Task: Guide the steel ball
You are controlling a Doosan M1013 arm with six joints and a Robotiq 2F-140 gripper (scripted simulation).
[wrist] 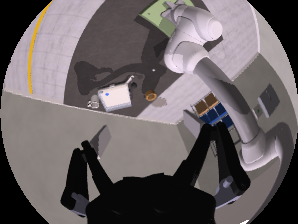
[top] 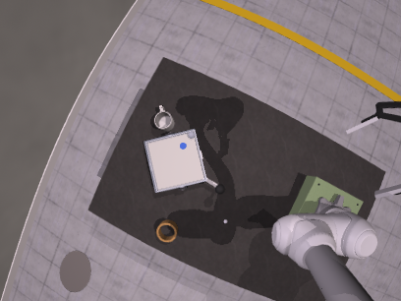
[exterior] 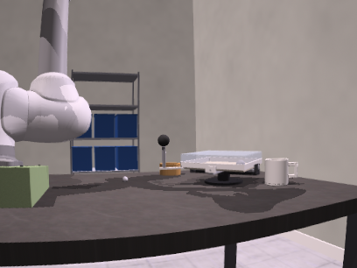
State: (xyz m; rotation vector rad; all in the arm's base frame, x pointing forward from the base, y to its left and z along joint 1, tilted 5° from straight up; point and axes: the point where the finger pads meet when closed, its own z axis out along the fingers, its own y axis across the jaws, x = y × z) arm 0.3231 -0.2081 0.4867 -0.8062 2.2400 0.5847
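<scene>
On the dark table (top: 305, 143): orange ring (top: 166, 231); white mug (top: 163, 120), contents indiscernible; clear-lidded plate (top: 174, 159) holding steel ball (top: 191, 134) in its corner near the blue spot (top: 183, 146); black-knobbed lever (exterior: 164, 140); gripper (wrist: 149, 156) raised high, fingers spread, empty.

The surface (top: 305, 148) is dark, matt and faintly mottled, like slate or rough laminate, while the plate (top: 174, 164) has a pale matt floor, a light grey frame and a clear glossy lid. The mug (exterior: 276, 171) is smooth off-white with a dull sheen, and the ring (top: 167, 231) looks like tan wood or cork. The arm (exterior: 44, 111) has glossy white plastic shells; its block (exterior: 19, 186) is matt green.
</scene>
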